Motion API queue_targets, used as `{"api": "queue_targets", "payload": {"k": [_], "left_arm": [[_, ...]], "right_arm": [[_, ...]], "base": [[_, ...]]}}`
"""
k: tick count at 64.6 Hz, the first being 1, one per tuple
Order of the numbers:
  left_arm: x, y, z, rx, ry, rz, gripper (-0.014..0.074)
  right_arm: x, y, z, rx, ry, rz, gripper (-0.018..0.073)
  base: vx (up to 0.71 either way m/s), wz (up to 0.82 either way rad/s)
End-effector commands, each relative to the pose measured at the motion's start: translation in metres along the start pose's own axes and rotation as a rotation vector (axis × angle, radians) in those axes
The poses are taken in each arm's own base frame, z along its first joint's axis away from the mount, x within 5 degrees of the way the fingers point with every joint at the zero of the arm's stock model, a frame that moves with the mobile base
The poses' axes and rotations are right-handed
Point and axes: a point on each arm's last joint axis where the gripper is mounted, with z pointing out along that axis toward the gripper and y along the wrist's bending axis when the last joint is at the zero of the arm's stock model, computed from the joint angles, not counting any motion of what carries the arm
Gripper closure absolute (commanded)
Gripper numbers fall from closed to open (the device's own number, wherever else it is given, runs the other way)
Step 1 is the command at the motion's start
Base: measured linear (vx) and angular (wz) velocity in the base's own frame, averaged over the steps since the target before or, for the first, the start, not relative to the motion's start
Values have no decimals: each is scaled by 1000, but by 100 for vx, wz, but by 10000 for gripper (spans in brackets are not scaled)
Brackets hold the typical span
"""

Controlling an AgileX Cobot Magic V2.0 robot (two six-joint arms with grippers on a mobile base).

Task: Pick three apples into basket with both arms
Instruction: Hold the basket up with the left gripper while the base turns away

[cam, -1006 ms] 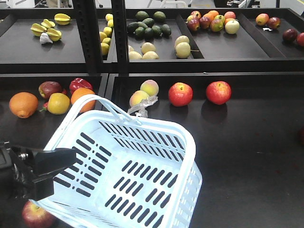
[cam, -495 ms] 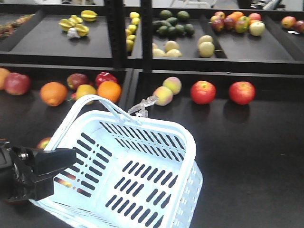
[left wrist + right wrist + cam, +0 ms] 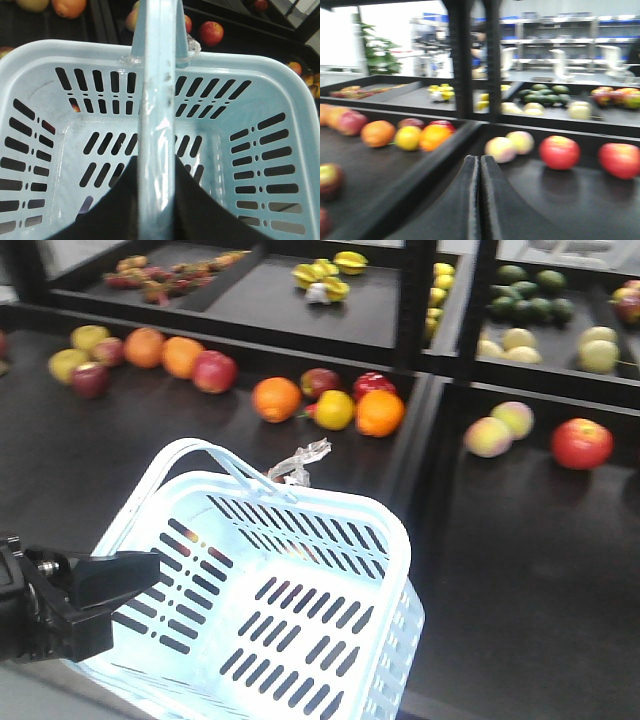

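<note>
Over black fruit shelves (image 3: 520, 540), left hand (image 3: 156, 167) holds the basket (image 3: 392, 540) by its handle; right hand (image 3: 479, 165) pressed closed.

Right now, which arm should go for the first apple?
Right. The right pincer is shut and empty, facing the red apples on the shelf. The left pincer is clamped on the basket handle, so it's busy.

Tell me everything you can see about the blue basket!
The basket is pale blue-white plastic, rectangular, with a rounded rim and rows of slots in its sides and bottom. It's empty and tilted. The left gripper clamps its arched handle. A crumpled clear scrap hangs at the far rim.
</note>
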Motion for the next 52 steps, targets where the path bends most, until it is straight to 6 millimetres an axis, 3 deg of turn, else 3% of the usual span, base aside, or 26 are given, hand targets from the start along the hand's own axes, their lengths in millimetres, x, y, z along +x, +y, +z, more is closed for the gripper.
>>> {"api": "queue_targets", "payload": {"k": [1,52], "left_arm": [[-15,-7,-8,19,-104,-35,604],[-15,-7,-8,19,-104,-35,604]], "right_arm": [[-4,0,1,-5,-49,-11,568],[-4,0,1,-5,-49,-11,568]], "base": [[-18,66],[-19,66]]}}
